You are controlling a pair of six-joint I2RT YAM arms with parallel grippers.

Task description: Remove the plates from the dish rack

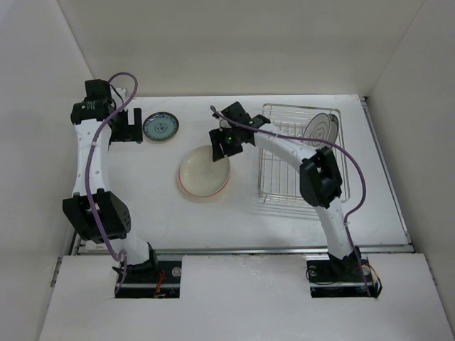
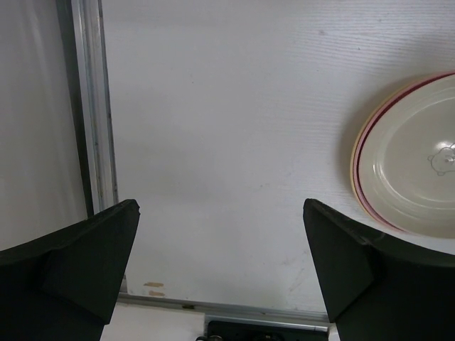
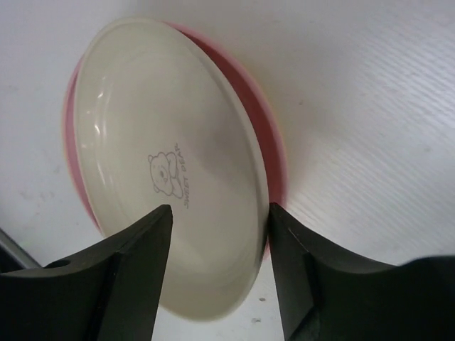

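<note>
The cream-yellow plate (image 1: 202,170) is tilted over the pink plate (image 1: 186,190) in the middle of the table; both show in the right wrist view, cream (image 3: 142,114) over pink (image 3: 266,135). My right gripper (image 1: 222,145) (image 3: 220,209) is open, its jaws standing either side of the cream plate's near rim. The small teal-blue plate (image 1: 160,128) lies flat at the back left. My left gripper (image 1: 130,128) (image 2: 220,206) is open and empty just left of it. The white plate with a dark patterned rim (image 1: 321,128) stands upright in the dish rack (image 1: 284,192).
White enclosure walls close in the back and both sides. A metal rail (image 2: 96,121) runs along the table's left edge. The stacked plates' edge shows at the right of the left wrist view (image 2: 419,163).
</note>
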